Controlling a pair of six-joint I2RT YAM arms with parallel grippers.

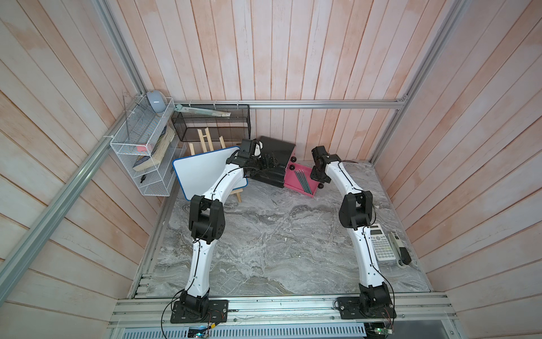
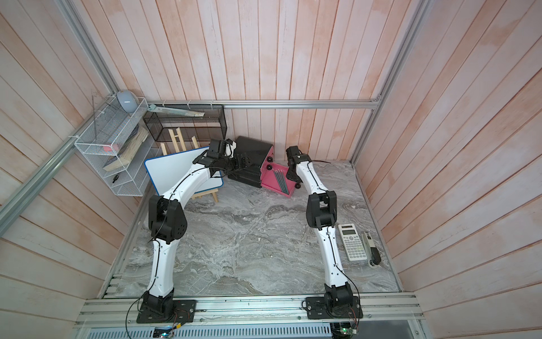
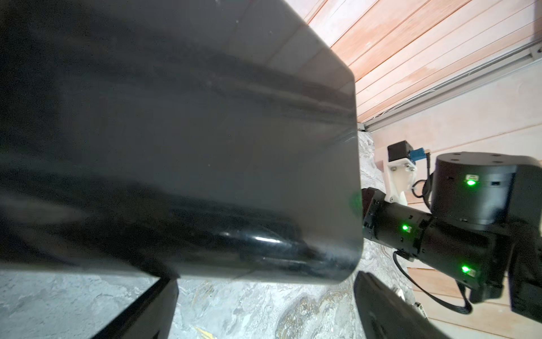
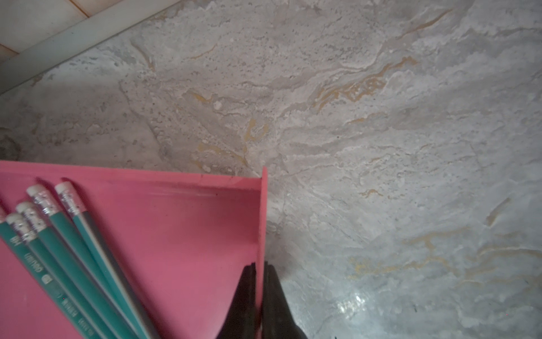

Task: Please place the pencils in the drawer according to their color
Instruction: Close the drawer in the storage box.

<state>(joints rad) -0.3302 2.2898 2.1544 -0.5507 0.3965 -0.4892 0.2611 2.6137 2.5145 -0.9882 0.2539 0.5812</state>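
The drawer is a black rounded cabinet at the back of the table, and it fills the left wrist view. One pink tray is pulled out to its right, with several teal-green pencils lying in it. My right gripper is shut on the tray's thin pink front wall. My left gripper stands open against the cabinet's left side, fingers wide apart with marble between them.
A whiteboard on a small wooden easel stands left of the cabinet. A white wire shelf and a black mesh basket hang at the back left. A calculator and a stapler lie at the right edge.
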